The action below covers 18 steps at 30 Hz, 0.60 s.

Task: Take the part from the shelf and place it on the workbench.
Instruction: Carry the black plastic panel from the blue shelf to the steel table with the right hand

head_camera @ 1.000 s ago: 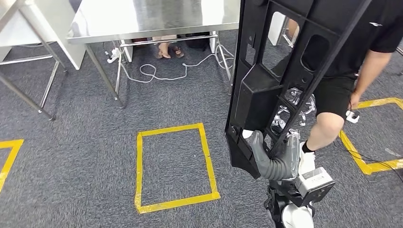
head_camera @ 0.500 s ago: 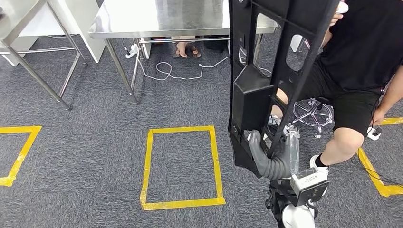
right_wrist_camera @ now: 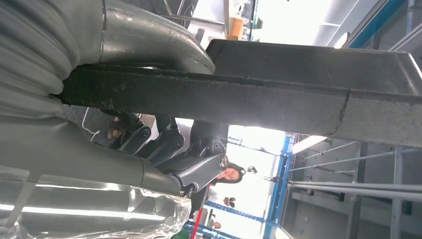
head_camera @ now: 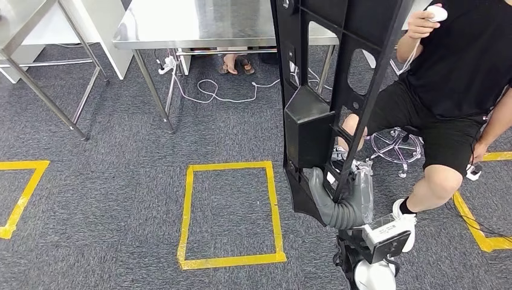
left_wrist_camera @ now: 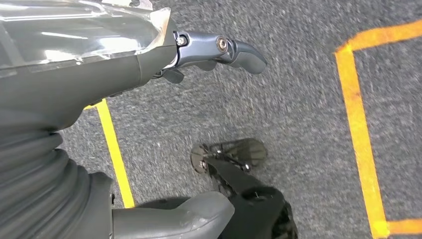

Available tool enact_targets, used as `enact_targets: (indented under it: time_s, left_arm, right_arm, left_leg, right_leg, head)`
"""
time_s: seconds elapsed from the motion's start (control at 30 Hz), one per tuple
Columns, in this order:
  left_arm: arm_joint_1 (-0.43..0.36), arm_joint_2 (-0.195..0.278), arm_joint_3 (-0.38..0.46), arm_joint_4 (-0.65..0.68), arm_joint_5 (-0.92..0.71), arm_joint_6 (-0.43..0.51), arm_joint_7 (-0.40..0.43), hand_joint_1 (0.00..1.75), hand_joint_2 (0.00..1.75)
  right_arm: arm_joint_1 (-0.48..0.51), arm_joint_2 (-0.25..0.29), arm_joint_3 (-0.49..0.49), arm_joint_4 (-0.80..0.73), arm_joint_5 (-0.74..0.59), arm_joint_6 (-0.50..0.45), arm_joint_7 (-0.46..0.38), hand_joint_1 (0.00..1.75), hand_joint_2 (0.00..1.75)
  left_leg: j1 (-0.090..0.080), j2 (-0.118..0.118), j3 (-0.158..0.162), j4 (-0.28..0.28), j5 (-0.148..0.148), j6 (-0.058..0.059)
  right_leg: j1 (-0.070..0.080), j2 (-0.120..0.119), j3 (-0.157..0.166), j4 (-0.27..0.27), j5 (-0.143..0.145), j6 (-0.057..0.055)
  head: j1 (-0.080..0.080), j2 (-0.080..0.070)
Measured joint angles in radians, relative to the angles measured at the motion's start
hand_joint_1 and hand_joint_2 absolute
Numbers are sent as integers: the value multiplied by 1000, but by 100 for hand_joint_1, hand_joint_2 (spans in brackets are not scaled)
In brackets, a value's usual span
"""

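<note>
**Right hand carried the part upright, short of the workbench**

You had the right hand [head_camera: 341,202] clamped on the lower end of the black part [head_camera: 320,115], thumb on one side of a strut and the dark fingers wrapped round the other. In the right wrist view you could see the same grip close up: the thumb lay along one face of the part's [right_wrist_camera: 278,102] edge and the fingers [right_wrist_camera: 194,167] curled round from the other side. The part was a long, flat black frame with open cut-outs and a boxy block near its middle, and it stood nearly upright in front of the robot, its top running past the frame's upper edge. It was off the floor, held over the grey carpet [head_camera: 108,199], and touched no table.

Your left hand [left_wrist_camera: 149,64] held nothing. Its fingers [left_wrist_camera: 234,50] were stretched out away from the thumb [left_wrist_camera: 189,216], over carpet marked with yellow tape.

The steel workbench [head_camera: 199,24] stood ahead, beyond a yellow tape rectangle [head_camera: 229,214] on the floor, with a white cable [head_camera: 223,93] looped under it. A second steel table's legs [head_camera: 42,90] stood further left. A person [head_camera: 447,90] in black sat just behind the part on the right, one hand raised with a small white object [head_camera: 436,12] in it.
</note>
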<state>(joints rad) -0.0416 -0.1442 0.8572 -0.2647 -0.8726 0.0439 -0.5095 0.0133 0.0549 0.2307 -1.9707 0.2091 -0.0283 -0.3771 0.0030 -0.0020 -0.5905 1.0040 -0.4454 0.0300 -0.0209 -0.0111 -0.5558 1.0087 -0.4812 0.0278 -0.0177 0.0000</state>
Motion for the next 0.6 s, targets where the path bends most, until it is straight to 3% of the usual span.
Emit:
enact_targets:
  time_s: [0.07,0.13,0.2,0.23,0.27,0.3,0.37,0.43,0.53,0.6]
  left_arm:
    - [1,0,0,0,-1,2,0,0,175]
    - [2,0,0,0,-2,4,0,0,175]
    - [3,0,0,0,-2,5,0,0,175]
    - [4,0,0,0,-2,5,0,0,175]
    - [5,0,0,0,-2,4,0,0,175]
    - [6,0,0,0,-3,3,-1,0,175]
    - [6,0,0,0,-3,0,-2,0,175]
    - [7,0,0,0,-2,-1,-3,0,175]
    - [9,2,0,-1,-2,-2,-4,0,175]
    - [9,3,0,-1,-2,-3,-5,0,175]
  right_arm:
    - [-2,-1,1,0,0,0,-1,175,175]
    - [-2,-4,1,1,0,0,-2,175,175]
    - [-2,-7,1,3,0,0,-2,175,175]
    - [-2,-8,1,3,0,1,-2,175,175]
    - [-2,-9,1,4,0,1,-2,175,175]
    - [-2,-9,1,4,0,1,-2,175,175]
    - [-1,-9,2,4,-1,1,-2,175,175]
    - [1,-10,2,4,-2,1,-2,175,175]
    - [6,-10,3,3,-2,1,-2,175,175]
    - [7,-9,5,3,-2,1,-2,175,175]
  left_leg:
    - [3,-2,11,-14,8,13]
    - [2,-4,14,-16,8,21]
    - [-1,-8,16,-16,6,23]
    - [-2,-10,17,-16,4,23]
    - [-3,-13,20,-15,2,21]
    - [-3,-17,23,-14,-1,19]
    - [-8,-22,25,-8,-10,10]
    - [-11,-24,25,-4,-17,2]
    - [-4,-22,26,0,-24,-11]
    - [1,-15,8,45,-50,-24]
  right_leg:
    - [2,1,-25,54,-28,-1]
    - [1,4,-91,183,-83,-11]
    - [1,5,-146,278,-107,-10]
    - [1,6,-149,274,-96,-4]
    - [2,6,-130,229,-69,4]
    - [2,6,-99,159,-37,11]
    - [4,7,-41,34,10,12]
    - [7,8,-23,-2,20,2]
    - [5,8,-17,-6,20,-17]
    - [-2,8,-8,-10,19,-31]
  head:
    - [3,0]
    - [6,0]
    - [6,0]
    - [7,0]
    - [6,0]
    - [7,0]
    - [7,0]
    - [6,0]
    - [6,0]
    - [4,0]
